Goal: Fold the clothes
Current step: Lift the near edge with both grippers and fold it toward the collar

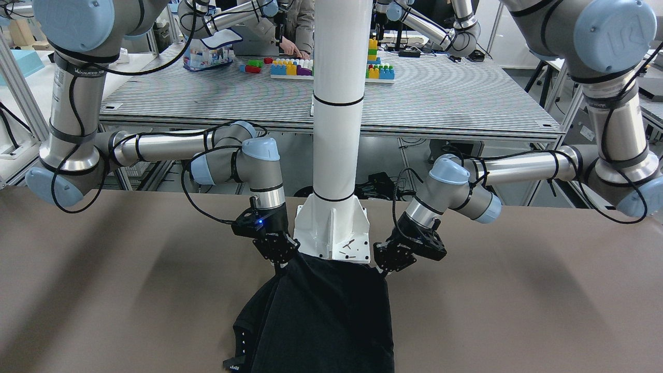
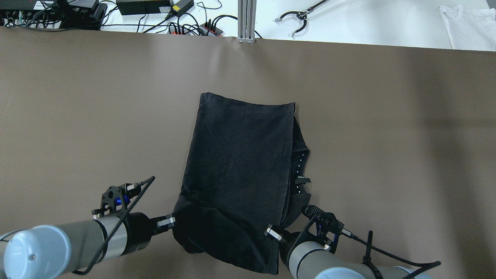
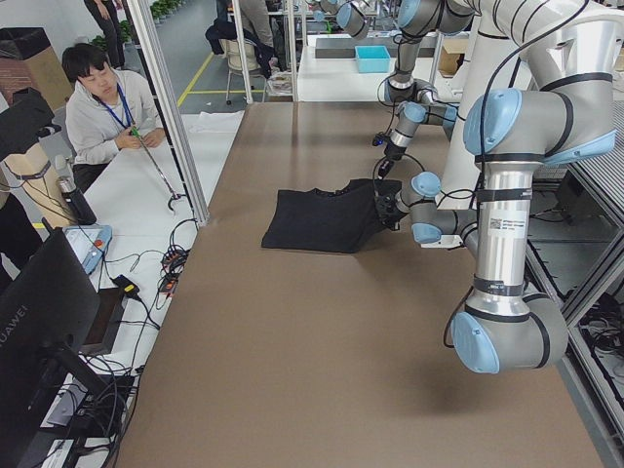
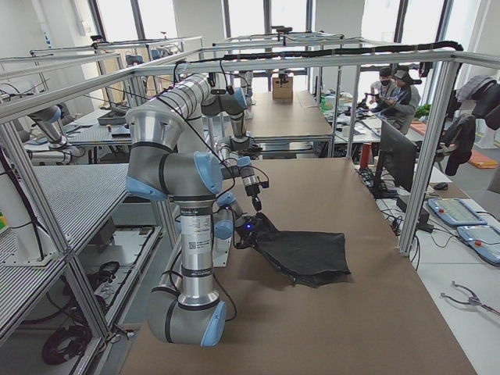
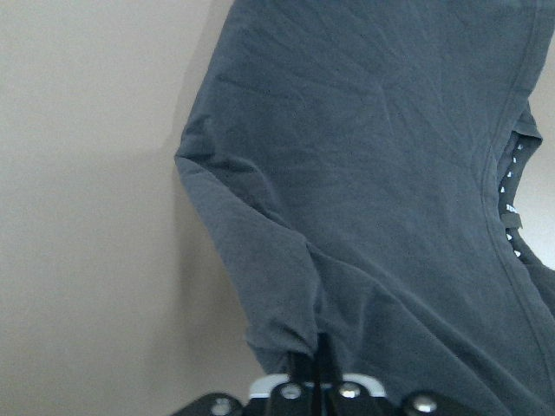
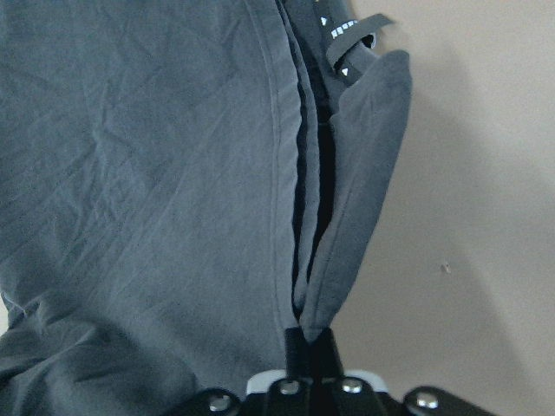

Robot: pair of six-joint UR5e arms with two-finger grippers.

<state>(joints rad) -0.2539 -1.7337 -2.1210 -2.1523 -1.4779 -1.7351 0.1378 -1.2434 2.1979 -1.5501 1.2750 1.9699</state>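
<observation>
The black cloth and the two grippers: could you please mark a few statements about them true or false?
1. The left gripper and the right gripper are each shut on a near corner of the cloth. True.
2. The cloth is lifted wholly off the table. False: only the near end is raised, and the rest lies on the table.
3. A label strip with white marks shows at the cloth's edge on the right gripper's side. True.
4. The cloth is draped over the pole. False: it lies on the table in front of the pole's base.
</observation>
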